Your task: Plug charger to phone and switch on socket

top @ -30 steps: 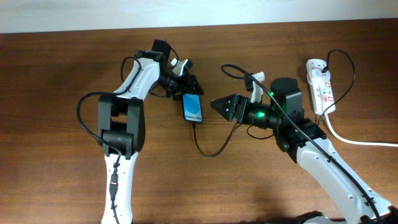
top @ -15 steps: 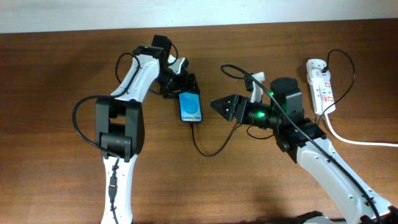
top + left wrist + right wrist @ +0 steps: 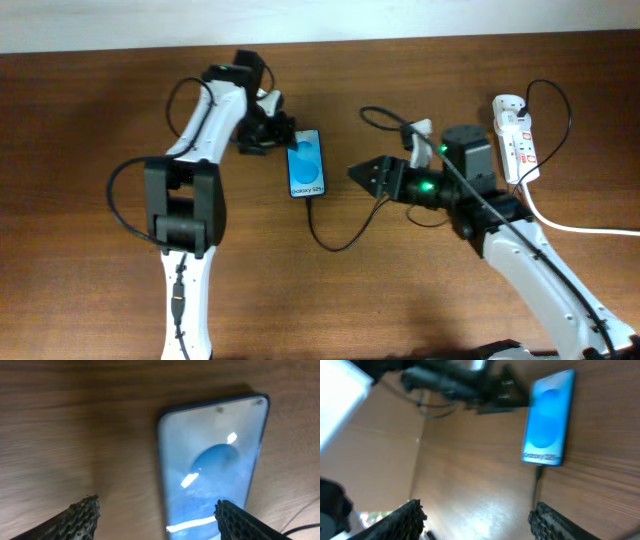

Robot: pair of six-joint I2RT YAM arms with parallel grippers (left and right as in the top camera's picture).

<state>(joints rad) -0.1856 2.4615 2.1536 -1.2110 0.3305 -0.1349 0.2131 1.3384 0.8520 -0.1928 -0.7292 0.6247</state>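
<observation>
The phone lies flat on the wooden table, blue oval on its screen. The thin black charger cable runs from its near end in a loop toward my right arm. In the right wrist view the charger's plug tip sits at the phone's "Galaxy" end. My left gripper is open and empty, just left of the phone's far end. In the left wrist view it is right at the phone. My right gripper is open and empty, right of the phone. The white socket lies at the far right.
A thick white cord leaves the socket toward the right edge. The left arm shows left of the phone in the right wrist view. The table's far edge meets a white wall. Bare wood lies in front of both arms.
My left gripper has drawn back to the left, off the phone. The phone has shifted slightly to the left and straightened. My right gripper has moved a little to the right.
</observation>
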